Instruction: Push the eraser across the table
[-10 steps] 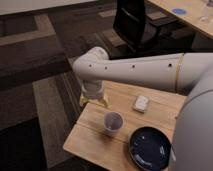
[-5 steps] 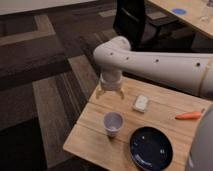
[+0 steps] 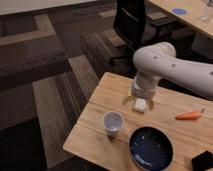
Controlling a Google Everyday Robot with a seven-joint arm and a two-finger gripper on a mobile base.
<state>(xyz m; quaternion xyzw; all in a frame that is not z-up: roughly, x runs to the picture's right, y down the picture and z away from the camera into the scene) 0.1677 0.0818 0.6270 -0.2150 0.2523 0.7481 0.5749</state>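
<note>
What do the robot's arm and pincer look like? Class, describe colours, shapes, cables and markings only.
The arm is smooth, glossy off-white, built from thick rounded tubular segments with a bulbous joint. It narrows to a short cylinder with a greyish band. The pincer, at the arm's lower end just above the table, is a duller beige-grey. No cables show.

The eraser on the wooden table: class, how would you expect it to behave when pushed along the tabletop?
Flat and low, the eraser should probably slide rather than roll or tip. Its matte black face may drag a little on the wood table. The gripper hangs apart from it, over the white block.
</note>
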